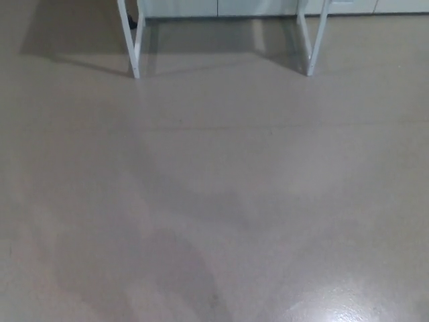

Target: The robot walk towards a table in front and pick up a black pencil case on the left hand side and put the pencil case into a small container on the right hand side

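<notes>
A pale grey floor (pixel 214 201) fills almost the whole head view. At the far edge stands the white frame of the counter (pixel 221 8), with its left leg (pixel 133 47) and its right leg (pixel 314 43) planted on the floor. The counter's top lies beyond the frame, so the black pencil case cannot be seen. Soft shadow spreads under the legs. A bright glare (pixel 338 312) shines on the floor near right. Neither hand is in the picture, so their state cannot be told.
</notes>
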Motion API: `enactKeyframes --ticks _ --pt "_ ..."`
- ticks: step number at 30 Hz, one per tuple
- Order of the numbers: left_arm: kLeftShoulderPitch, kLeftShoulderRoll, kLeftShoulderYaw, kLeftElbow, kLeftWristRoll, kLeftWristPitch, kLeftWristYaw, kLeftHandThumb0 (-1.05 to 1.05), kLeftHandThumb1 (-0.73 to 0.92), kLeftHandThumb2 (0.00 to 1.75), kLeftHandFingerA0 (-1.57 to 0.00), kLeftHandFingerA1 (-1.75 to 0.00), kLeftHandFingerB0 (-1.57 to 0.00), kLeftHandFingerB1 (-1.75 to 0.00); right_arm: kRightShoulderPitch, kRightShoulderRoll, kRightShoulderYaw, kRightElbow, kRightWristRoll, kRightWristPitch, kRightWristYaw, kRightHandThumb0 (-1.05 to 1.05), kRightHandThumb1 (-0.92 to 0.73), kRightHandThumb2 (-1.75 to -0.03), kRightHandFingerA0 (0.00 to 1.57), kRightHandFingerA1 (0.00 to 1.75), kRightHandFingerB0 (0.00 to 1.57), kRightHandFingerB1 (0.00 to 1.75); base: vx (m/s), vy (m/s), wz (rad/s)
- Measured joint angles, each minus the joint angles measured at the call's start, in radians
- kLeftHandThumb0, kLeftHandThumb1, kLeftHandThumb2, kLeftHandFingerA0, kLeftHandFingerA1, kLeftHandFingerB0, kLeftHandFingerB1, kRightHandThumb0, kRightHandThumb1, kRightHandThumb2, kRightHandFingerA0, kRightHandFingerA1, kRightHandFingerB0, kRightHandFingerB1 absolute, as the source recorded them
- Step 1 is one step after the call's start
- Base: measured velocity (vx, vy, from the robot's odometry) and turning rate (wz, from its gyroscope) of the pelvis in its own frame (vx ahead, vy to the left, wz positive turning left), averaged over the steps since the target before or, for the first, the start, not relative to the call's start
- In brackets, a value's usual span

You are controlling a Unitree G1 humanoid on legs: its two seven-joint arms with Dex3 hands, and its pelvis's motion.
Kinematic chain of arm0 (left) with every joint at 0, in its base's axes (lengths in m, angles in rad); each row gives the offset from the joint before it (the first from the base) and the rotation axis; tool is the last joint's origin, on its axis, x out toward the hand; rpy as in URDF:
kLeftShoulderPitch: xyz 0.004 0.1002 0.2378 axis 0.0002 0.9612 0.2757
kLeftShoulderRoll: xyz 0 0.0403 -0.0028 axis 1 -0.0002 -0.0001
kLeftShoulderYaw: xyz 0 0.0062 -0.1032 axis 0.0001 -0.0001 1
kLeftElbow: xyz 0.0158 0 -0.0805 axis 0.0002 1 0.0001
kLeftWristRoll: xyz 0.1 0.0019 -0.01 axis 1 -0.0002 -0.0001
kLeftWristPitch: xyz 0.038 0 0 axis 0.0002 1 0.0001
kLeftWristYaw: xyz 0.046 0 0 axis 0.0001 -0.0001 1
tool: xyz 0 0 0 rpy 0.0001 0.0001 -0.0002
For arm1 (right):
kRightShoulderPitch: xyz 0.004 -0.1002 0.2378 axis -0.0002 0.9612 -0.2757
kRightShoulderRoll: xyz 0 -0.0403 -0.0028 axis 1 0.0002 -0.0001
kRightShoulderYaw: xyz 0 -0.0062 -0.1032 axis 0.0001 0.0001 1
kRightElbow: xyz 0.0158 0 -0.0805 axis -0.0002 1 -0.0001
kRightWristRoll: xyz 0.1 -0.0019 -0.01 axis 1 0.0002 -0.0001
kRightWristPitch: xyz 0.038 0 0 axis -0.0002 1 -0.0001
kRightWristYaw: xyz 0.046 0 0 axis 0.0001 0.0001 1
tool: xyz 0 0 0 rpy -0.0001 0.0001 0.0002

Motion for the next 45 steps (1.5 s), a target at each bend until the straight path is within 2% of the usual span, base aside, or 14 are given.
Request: enactKeyframes --ticks 5,6,14,15,35,45 --pt "0.005 -0.005 -0.014 0.022 0.001 -0.022 -0.006 -0.27 0.61 1.06 0.00 -0.49 0.00 -0.48 -0.005 -0.016 0.012 0.009 -0.005 -0.010 -0.006 -0.40 -0.63 -0.59 0.40 0.40 0.32 0.35 -0.01 0.023 0.03" --pt "0.007 -0.005 -0.016 0.023 0.001 -0.024 -0.006 -0.45 0.60 0.70 -0.12 -0.32 -0.09 -0.31 -0.006 -0.017 0.014 0.010 -0.006 -0.011 -0.007 -0.42 -0.63 -0.58 0.42 0.40 0.32 0.35 0.00 0.114 -0.03" --pt "-0.004 0.020 -0.031 0.029 0.008 -0.041 0.002 -0.45 0.60 0.71 -0.12 -0.33 -0.10 -0.32 -0.005 -0.006 0.031 0.012 -0.007 -0.020 -0.008 -0.42 -0.62 -0.59 0.43 0.41 0.31 0.35 0.16 0.306 -0.11" --pt "-0.009 0.024 -0.032 0.029 0.009 -0.044 0.004 -0.38 0.65 0.61 -0.19 -0.28 -0.12 -0.26 -0.006 -0.006 0.032 0.012 -0.008 -0.020 -0.008 -0.42 -0.63 -0.58 0.43 0.41 0.32 0.35 0.19 0.145 0.01" --pt "-0.019 0.009 -0.066 0.001 0.015 -0.044 0.023 -0.39 0.66 0.61 -0.23 -0.30 -0.13 -0.26 -0.069 -0.029 0.043 0.061 -0.013 -0.040 -0.012 -0.43 -0.64 -0.59 0.47 0.41 0.31 0.35 0.20 -0.105 0.05" --pt "-0.016 0.025 -0.076 0.002 0.028 -0.047 0.037 -0.39 0.66 0.61 -0.25 -0.31 -0.16 -0.27 -0.078 -0.027 0.067 0.076 -0.018 -0.047 -0.013 -0.43 -0.63 -0.59 0.47 0.42 0.31 0.35 0.24 0.130 -0.04"
